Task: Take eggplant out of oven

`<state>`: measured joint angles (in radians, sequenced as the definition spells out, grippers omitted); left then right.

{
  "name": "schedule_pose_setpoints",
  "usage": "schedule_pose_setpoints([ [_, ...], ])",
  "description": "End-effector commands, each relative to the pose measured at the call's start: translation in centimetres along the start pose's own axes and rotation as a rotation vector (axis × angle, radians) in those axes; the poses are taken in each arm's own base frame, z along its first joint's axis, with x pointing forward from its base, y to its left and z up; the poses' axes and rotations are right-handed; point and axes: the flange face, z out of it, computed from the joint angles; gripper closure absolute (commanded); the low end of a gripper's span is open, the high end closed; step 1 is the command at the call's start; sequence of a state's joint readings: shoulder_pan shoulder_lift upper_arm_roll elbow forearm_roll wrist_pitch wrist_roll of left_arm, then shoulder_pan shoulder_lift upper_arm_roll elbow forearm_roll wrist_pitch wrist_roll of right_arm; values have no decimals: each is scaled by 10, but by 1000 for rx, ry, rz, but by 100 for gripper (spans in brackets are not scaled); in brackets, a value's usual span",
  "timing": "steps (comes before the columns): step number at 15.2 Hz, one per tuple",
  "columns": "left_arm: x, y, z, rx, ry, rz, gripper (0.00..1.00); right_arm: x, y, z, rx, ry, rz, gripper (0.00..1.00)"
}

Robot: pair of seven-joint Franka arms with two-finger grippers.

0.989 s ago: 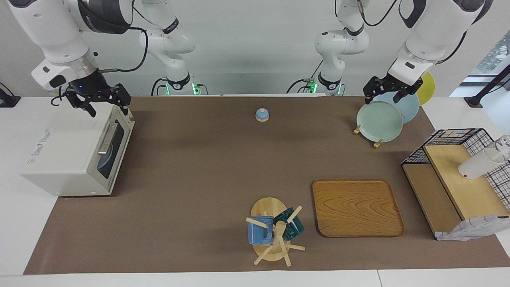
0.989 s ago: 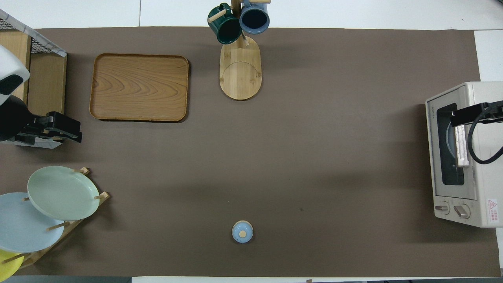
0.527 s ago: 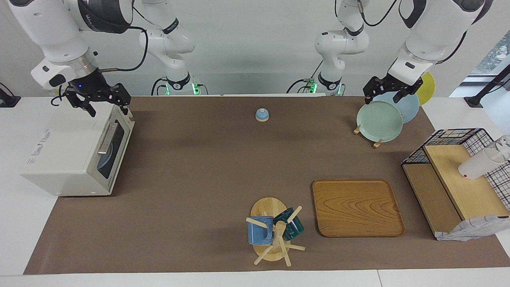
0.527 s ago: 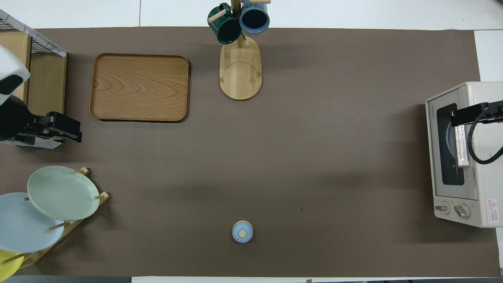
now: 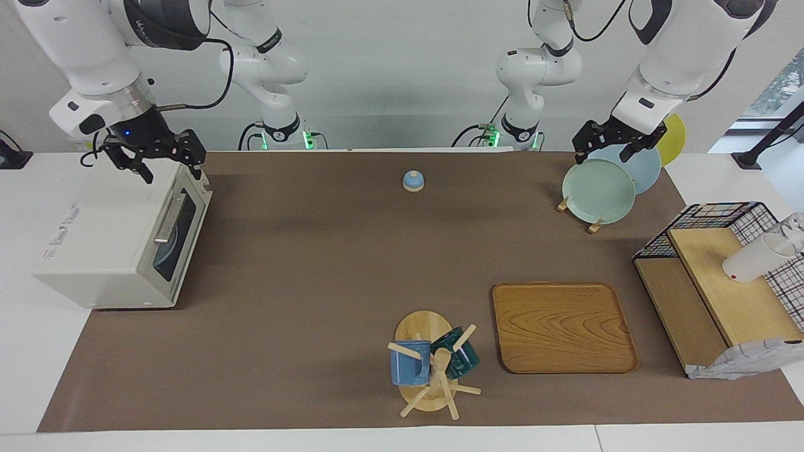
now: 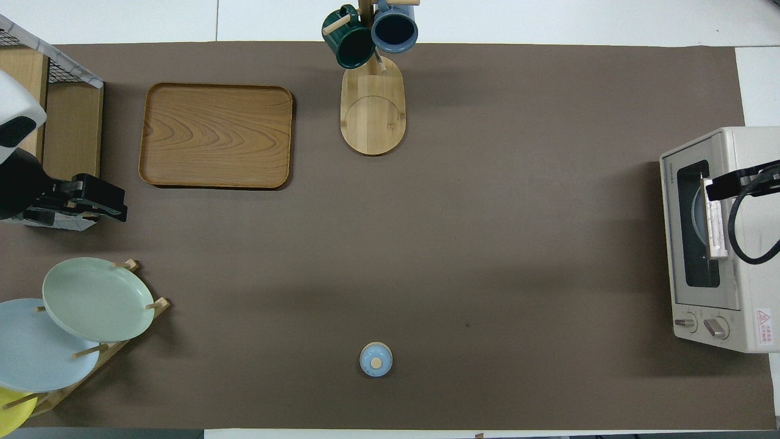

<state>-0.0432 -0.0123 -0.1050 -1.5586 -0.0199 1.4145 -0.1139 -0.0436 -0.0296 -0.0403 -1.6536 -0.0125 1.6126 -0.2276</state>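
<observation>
My right tool (image 6: 725, 186) hangs over the oven (image 6: 682, 244), door shut, at the surface's (image 6: 487, 244) edge; my left tool (image 6: 97, 204) sits beside the tray (image 6: 216, 135), above the plates (image 6: 91, 299).

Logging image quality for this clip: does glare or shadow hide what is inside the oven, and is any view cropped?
Facing view: the oven door window is dark, with only a bluish round shape showing; no eggplant can be made out. Overhead view: the right gripper covers part of the window, and the oven is cut off at the frame edge. Soft arm shadows fall on the brown mat.

Wooden tray (image 5: 564, 326), mug tree (image 5: 433, 367), plate rack (image 5: 604, 185), wire basket (image 5: 722, 220).
</observation>
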Motion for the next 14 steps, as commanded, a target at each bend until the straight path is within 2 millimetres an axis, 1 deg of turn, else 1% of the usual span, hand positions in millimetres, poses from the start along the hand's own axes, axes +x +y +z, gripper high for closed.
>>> schedule_pose_setpoints([
  [1, -7, -3, -4, 3, 2, -13, 0, -8, 5, 12, 5, 11, -13, 100],
  [2, -7, -2, -8, 2, 12, -13, 0, -11, 6, 23, 5, -3, 15, 100],
  [3, -8, -3, -9, 2, 15, -16, 0, -16, 7, 34, -3, -16, 100, 100],
  [4, -10, -2, -10, 2, 17, -16, 0, -18, 15, 40, -6, -7, 219, 100],
  [5, -11, -2, -12, 2, 22, -16, 0, -18, 21, 47, -6, -19, 271, 100],
  [7, -10, -3, -12, 1, 26, -18, 0, -15, 29, 62, -34, -46, 283, 100],
  [8, -11, -2, -12, 2, 26, -18, 0, -14, 41, 73, -44, -64, 298, 100],
  [9, -11, -2, -12, 2, 26, -18, 0, -13, 48, 79, -50, -72, 307, 100],
  [11, -10, -4, -13, -1, 34, -21, 0, -13, 51, 86, -81, -82, 301, 100],
  [13, -8, -4, -13, -1, 46, -21, 0, -15, 56, 101, -85, -77, 304, 100],
  [14, -8, -3, -14, -1, 48, -19, 0, -19, 64, 110, -83, -77, 317, 100],
])
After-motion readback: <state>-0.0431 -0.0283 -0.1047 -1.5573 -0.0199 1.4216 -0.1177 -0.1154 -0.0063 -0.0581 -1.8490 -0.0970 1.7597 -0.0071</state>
